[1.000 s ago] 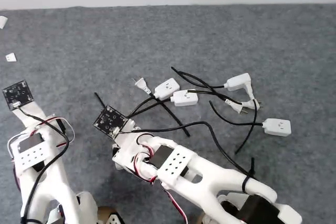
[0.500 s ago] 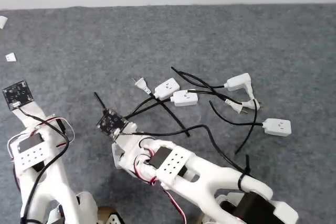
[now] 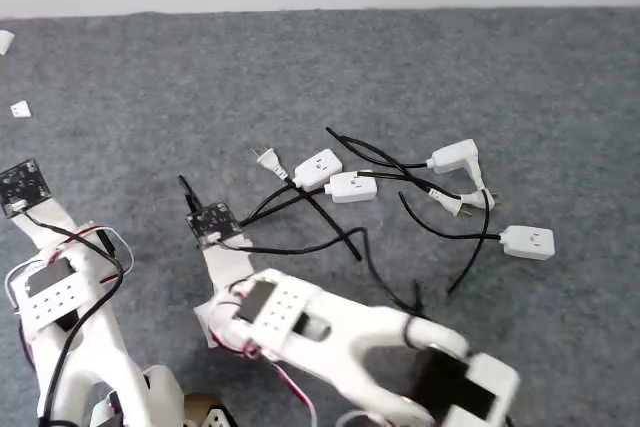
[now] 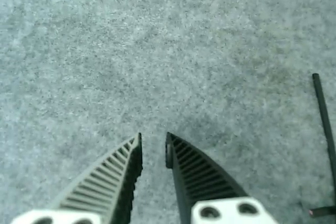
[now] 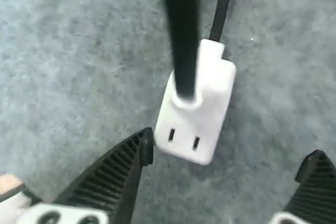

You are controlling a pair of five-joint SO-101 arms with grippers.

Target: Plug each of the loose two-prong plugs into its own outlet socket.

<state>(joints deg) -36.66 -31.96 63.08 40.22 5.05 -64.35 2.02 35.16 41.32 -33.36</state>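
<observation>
Left pincer [image 4: 153, 139]: released, its fingers a little apart with nothing between them; it hangs above the grey worktop [image 4: 157, 35].
Right pincer [image 5: 231, 148]: released and spread wide, grasping nothing.
Outlet socket [image 5: 197, 111]: white, lying flat on the worktop between the fingers of the right pincer, its two slots facing the wrist camera. It is just beside one finger; I cannot tell if they touch.
Black cable [image 5: 181, 30]: it crosses in front of this socket, close to the right wrist camera.
Pair of sockets [image 3: 318, 168]: in the high view they lie just beside each other in the middle of the worktop, black cords running from them.
Third socket [image 3: 527, 241]: well apart from the pair, toward the right side.
Two-prong plug [image 3: 266, 159]: loose on the worktop, near the pair, not yet in any socket.
Second plug [image 3: 447, 203]: loose, between the pair and the third socket.
Socket on its side: white, near the second plug, with a plug already in it.
Left arm [image 3: 60, 297] and right arm [image 3: 300, 317]: both at the near edge of the worktop, the right one closer to the cords.
</observation>
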